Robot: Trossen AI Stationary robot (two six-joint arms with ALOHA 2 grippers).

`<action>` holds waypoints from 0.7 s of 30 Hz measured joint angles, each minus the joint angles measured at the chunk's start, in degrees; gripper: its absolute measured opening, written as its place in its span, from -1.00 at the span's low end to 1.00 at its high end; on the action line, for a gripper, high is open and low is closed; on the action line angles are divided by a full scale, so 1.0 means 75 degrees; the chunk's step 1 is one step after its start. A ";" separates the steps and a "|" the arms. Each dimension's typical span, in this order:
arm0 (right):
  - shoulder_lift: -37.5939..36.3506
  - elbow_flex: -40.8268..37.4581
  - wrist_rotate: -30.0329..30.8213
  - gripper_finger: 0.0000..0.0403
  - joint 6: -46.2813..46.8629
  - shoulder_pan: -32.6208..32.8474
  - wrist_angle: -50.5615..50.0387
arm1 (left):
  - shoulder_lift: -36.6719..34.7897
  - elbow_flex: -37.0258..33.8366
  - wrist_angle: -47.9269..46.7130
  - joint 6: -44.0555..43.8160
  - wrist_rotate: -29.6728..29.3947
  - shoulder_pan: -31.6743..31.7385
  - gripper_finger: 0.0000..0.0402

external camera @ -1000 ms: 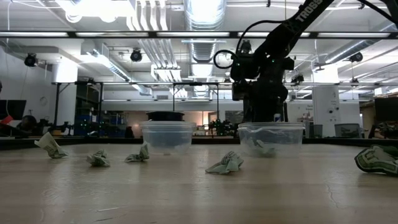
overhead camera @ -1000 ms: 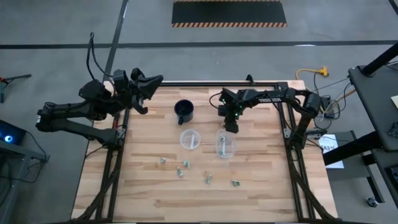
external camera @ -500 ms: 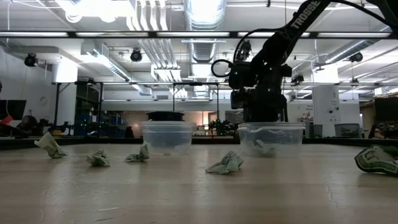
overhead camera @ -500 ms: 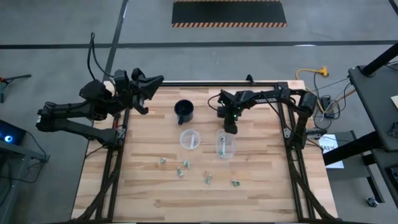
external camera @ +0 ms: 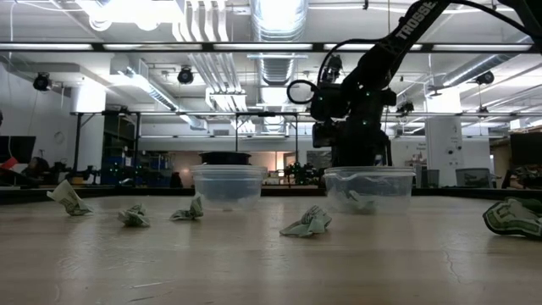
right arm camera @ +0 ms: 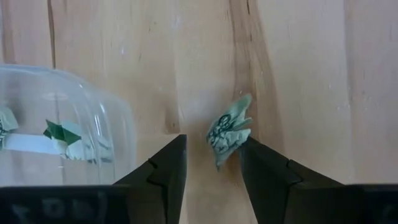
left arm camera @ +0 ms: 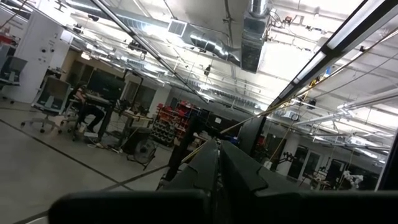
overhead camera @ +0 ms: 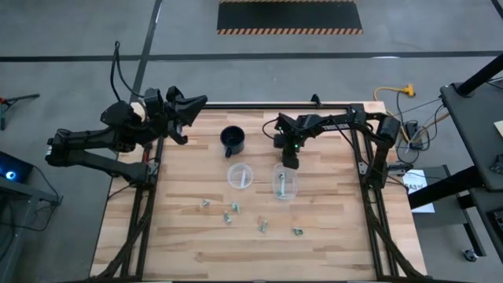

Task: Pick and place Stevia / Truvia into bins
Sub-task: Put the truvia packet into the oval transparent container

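one crumpled green-and-white paper sweetener packet [right arm camera: 228, 129] sits on the table between your open right gripper [right arm camera: 213, 163] fingers, just beside the clear round plastic cup [right arm camera: 59, 121] already holding packets. your left gripper [overhead camera: 179, 108] waits closed off the table's far-left corner.

White "TROSS" lettering, partly cut off, on the right arm [external camera: 412, 21]

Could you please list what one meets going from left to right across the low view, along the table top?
Crumpled packet → second packet → third packet → left clear cup → fourth packet → right clear cup, with the right hand behind it → packet at the right edge.
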 joint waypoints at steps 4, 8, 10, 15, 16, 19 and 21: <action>0.0002 0.0000 0.0006 -0.32 0.0199 -0.0003 0.0212 | 0.0000 0.0000 -0.0002 0.0003 0.0001 0.0003 -0.99; 0.0003 0.0000 0.0006 -0.32 0.0355 -0.0003 0.0420 | 0.0000 -0.0003 0.0001 0.0003 -0.0002 0.0006 -0.99; 0.0003 0.0000 0.0006 -0.33 0.0369 -0.0003 0.0458 | 0.0000 -0.0003 -0.0002 0.0003 -0.0002 0.0006 -0.99; 0.0003 0.0000 0.0006 -0.38 0.0362 -0.0003 0.0463 | 0.0000 -0.0003 0.0000 0.0003 -0.0002 0.0006 -0.99; 0.0003 0.0000 0.0006 -0.38 0.0360 -0.0003 0.0463 | 0.0000 -0.0003 -0.0001 0.0004 -0.0005 0.0006 -0.99; 0.0003 0.0000 0.0006 -0.41 0.0354 -0.0003 0.0463 | 0.0000 -0.0003 0.0001 0.0003 -0.0005 0.0006 -0.99; 0.0003 0.0000 0.0006 -0.43 0.0349 -0.0003 0.0460 | 0.0000 -0.0003 -0.0002 0.0003 -0.0005 0.0006 -0.99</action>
